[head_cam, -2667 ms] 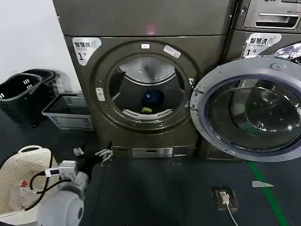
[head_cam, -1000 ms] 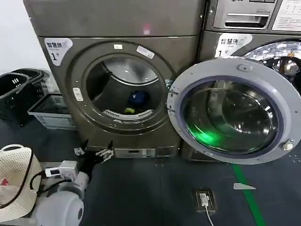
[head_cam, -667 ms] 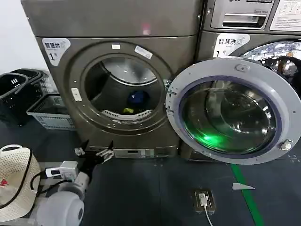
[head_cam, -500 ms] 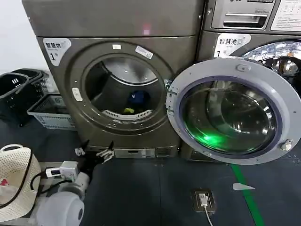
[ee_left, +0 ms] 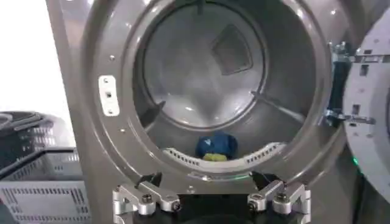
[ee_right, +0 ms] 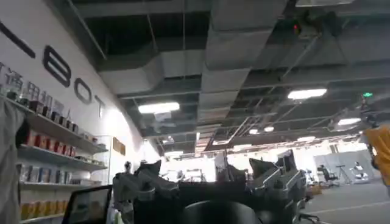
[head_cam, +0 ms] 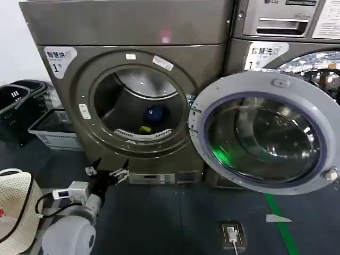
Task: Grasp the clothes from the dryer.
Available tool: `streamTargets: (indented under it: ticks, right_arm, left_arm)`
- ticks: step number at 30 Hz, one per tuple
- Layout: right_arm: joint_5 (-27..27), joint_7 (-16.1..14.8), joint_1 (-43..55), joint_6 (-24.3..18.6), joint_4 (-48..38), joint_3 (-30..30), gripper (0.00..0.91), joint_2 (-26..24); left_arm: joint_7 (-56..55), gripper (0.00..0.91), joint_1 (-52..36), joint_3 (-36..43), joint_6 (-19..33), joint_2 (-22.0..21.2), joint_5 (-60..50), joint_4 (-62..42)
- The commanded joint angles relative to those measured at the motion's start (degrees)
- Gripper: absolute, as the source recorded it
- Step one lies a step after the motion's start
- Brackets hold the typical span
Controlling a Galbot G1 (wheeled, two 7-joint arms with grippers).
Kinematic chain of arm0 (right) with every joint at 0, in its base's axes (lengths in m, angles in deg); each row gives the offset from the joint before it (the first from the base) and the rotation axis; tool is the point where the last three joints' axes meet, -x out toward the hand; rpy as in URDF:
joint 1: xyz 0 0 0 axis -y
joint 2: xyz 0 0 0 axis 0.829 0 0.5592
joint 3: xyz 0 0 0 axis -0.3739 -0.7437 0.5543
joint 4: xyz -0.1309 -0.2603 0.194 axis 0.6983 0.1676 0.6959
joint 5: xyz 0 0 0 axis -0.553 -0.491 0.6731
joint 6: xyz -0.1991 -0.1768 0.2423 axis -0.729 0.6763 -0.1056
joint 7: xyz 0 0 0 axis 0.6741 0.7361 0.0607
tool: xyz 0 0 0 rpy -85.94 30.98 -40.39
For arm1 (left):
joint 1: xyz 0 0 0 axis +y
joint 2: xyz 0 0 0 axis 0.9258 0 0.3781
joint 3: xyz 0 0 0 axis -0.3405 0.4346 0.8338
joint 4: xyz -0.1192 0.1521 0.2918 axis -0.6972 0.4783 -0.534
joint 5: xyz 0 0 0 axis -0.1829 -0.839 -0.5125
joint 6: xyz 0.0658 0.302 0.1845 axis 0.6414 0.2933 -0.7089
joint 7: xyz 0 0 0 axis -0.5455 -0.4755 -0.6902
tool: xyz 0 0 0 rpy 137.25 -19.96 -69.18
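The dryer [head_cam: 106, 26] is a bronze-grey front loader with its round porthole open. Low in the drum lie the clothes: a dark blue garment [head_cam: 155, 113] and, in front of it, a small yellow-green piece [head_cam: 144, 128]. My left gripper [head_cam: 108, 172] hangs open below the porthole's lower rim, outside the drum and a little to its left, with nothing in it. In the left wrist view the left gripper [ee_left: 207, 179] faces the dryer [ee_left: 122, 61], with the blue garment [ee_left: 216, 145] and the yellow-green piece [ee_left: 214, 157] beyond the lip. My right gripper [ee_right: 204, 167] is open, pointing at a ceiling.
The dryer's round door [head_cam: 265, 133] stands swung open to the right, covering the LG machine [head_cam: 281, 21]. A black basket [head_cam: 13, 101] and a grey crate [head_cam: 53, 130] stand at the left. A white woven basket [head_cam: 13, 204] sits beside me. A floor socket [head_cam: 232, 234] lies ahead right.
The head view has drawn a little closer to the dryer, and the door sits lower in it. The left gripper keeps its pose and stays open. The clothes lie where they were.
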State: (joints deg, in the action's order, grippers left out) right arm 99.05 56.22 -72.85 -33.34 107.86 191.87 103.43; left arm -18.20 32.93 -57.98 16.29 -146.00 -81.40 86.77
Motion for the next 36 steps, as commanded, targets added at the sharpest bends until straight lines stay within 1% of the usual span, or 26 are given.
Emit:
streamTargets:
  ticks: [1, 7, 10, 13, 36]
  right_arm:
    - [-0.03, 0.04, -0.04, -0.05, -0.17, 0.41, 0.907, -0.14]
    - [-0.05, 0.07, -0.01, -0.08, 0.11, 0.24, 0.907, 0.02]
    - [-0.04, 0.06, -0.08, -0.11, 0.21, 0.15, 0.907, 0.16]
    - [-0.04, 0.1, -0.01, -0.11, 0.4, 0.11, 0.907, 0.21]
    - [-0.01, -0.01, -0.05, -0.17, 0.5, 0.02, 0.907, 0.69]
  left_arm:
    - [-3.35, 0.907, -0.22, -0.17, -2.81, -0.26, -0.61, -0.78]
    - [-3.63, 0.907, 0.04, -0.1, -2.81, -0.25, -0.6, -1.16]
    - [0.84, 0.907, 0.12, -0.87, -2.81, -0.19, -0.94, -0.85]
    - [2.08, 0.907, 0.13, -0.86, -2.81, -0.34, -0.56, -0.87]
    - [1.21, 0.907, 0.33, -0.82, -2.81, -0.33, -1.51, -1.85]
